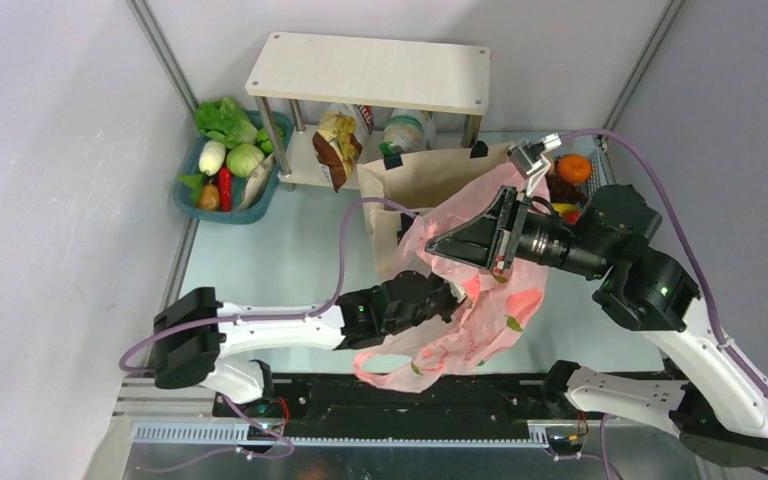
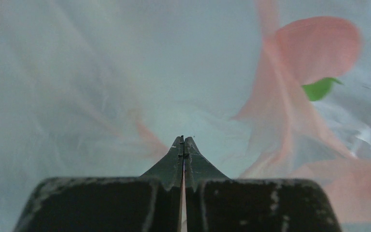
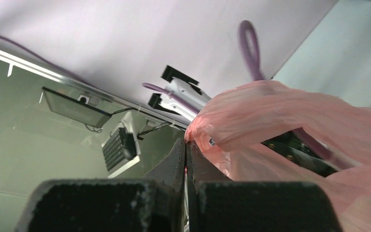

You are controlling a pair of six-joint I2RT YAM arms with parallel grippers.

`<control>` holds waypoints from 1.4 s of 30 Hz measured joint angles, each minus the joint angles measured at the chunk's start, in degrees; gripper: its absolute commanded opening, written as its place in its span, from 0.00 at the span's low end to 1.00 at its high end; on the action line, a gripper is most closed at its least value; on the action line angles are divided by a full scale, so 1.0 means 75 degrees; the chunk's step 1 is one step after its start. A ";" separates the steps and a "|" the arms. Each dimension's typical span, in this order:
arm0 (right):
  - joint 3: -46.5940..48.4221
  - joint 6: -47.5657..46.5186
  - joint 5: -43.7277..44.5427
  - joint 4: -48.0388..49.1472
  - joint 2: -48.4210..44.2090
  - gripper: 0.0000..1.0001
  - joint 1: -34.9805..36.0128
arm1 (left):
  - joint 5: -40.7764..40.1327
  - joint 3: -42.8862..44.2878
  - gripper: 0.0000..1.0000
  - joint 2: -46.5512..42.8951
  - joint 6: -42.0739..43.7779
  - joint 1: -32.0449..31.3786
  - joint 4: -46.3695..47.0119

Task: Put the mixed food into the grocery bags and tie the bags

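Overhead view of two robot arms meeting at the centre of a pale counter (image 1: 290,250). A thin pink bag (image 1: 490,320) with peach prints is hanging between them, and its lower folds are draped toward 6 o'clock.

The right pincer (image 3: 186,145) is fully closed, with a bunched edge of the pink film nipped at its tips. The left pincer (image 2: 183,145) is also fully closed. It is surrounded by the film, and creases run in toward its tips, but no film is seen to be held there.

A beige tote (image 1: 430,178) is seen just behind the pink bag at 12 o'clock. A crisp packet (image 1: 338,148) is standing under a shelf at 11 o'clock. A teal basket (image 1: 260,205) of vegetables is at 10 o'clock, and an orange fruit (image 1: 574,168) is at 2 o'clock.

The pink bag looks limp and flat, though whether anything is inside cannot be told. The step is judged to be readying this bag, with most of the food not yet packed. The left pincer would next need to be opened and then closed gently on the film so that the mouth can be opened and the thin film is not torn.
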 measured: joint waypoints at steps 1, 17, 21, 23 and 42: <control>0.0061 0.0026 0.0006 0.0052 0.0012 0.00 0.0047 | -0.0047 0.0111 0.00 0.0082 -0.0061 0.0012 -0.0055; 0.1603 0.0111 0.0548 0.0038 0.0988 0.00 0.0548 | -0.0519 0.3544 0.04 0.2273 -0.1632 0.0388 -0.3931; 0.3057 -0.0149 0.0764 -0.0641 0.1480 0.00 0.0428 | -0.0903 0.3599 0.04 0.2503 -0.1699 0.0329 -0.5450; 0.3873 -0.0274 0.0804 -0.1029 0.1708 0.00 0.0256 | -0.1078 0.3599 0.04 0.2492 -0.1702 0.0297 -0.6024; -0.0038 -0.0490 0.2387 -0.1606 -0.1390 0.00 -0.1180 | -0.1553 0.3611 0.35 -0.0338 -0.2372 0.0210 -0.7784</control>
